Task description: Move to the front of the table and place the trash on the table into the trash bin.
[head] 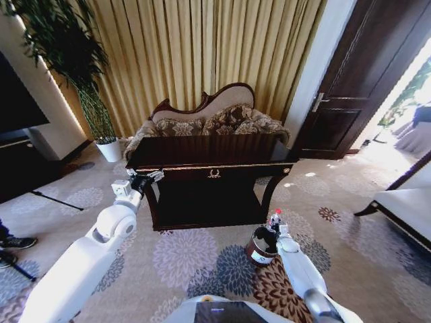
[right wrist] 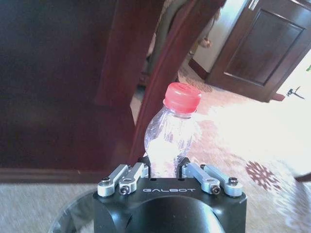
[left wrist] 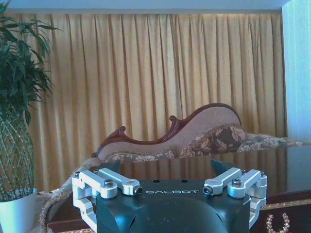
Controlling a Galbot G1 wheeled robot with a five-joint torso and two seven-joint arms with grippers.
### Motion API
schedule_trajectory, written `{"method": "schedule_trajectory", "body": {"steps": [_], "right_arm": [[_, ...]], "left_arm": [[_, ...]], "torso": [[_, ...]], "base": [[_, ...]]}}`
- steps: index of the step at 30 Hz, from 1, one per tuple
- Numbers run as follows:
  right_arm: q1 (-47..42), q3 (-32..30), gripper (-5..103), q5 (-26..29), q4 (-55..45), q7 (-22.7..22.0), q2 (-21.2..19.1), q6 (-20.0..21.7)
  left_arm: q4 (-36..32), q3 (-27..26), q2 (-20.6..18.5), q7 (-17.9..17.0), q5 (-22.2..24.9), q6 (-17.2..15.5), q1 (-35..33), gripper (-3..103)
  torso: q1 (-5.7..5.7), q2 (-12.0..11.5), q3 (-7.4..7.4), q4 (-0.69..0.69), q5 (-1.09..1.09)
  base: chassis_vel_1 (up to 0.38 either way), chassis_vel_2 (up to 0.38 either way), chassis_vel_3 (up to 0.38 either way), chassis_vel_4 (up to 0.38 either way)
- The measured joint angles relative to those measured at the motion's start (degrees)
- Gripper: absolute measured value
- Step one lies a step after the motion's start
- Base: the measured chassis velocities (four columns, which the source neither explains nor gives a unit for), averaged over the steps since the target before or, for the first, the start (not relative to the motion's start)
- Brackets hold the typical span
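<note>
My right gripper [right wrist: 164, 171] is clamped on the bottle [right wrist: 167, 141], red cap up, just above the bin [head: 261, 247] by the table [head: 209, 168] leg. "GALBOT" is printed on the gripper body. My left gripper [head: 143, 179], fingers spread and empty, sits at the table's left corner.

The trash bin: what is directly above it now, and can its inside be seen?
The right gripper holds a clear bottle with a red cap over the trash bin. The bottle and gripper hide only part of the bin's inside.
</note>
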State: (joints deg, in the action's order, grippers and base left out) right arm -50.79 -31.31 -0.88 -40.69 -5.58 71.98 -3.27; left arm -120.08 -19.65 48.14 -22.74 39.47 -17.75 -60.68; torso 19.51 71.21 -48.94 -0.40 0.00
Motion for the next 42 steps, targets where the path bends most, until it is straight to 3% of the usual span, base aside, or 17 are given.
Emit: {"method": "schedule_trajectory", "body": {"steps": [18,27,30,33,42], "right_arm": [[-4.0,-0.5,23,2.8,-5.4,-0.3,2.1,3.8],[-3.4,-0.1,59,2.0,-6.7,-1.6,2.9,4.7],[-3.5,-0.2,65,2.2,-7.4,-1.6,2.9,5.3],[-3.7,-0.2,82,2.3,-8.1,-1.6,2.8,5.8],[-4.5,-0.4,100,4.4,-11.1,-2.0,2.2,6.0]], "left_arm": [[0.6,0.1,0.6,0.4,-0.5,0.2,-0.1,100],[0.6,-0.2,0.7,0.5,-0.4,0.3,0.1,100],[0.6,-0.2,0.7,0.5,-0.3,0.3,0.3,100],[0.6,-0.1,0.7,0.5,-0.3,0.3,0.3,100],[0.4,-0.4,0.5,0.5,-0.1,0.3,0.3,100]], "torso": [[0.00,0.0,0.00,0.00,0.02],[0.00,0.0,0.00,0.01,0.02],[0.00,0.0,0.00,0.00,0.02],[0.00,0.0,0.00,-0.01,0.01],[0.00,0.0,-0.01,0.02,0.02]], "base": [[0.000,0.000,0.000,0.000],[0.000,0.000,0.000,0.000],[0.000,0.000,0.000,0.000],[0.000,0.000,0.000,0.000],[0.000,0.000,0.000,0.000]]}}
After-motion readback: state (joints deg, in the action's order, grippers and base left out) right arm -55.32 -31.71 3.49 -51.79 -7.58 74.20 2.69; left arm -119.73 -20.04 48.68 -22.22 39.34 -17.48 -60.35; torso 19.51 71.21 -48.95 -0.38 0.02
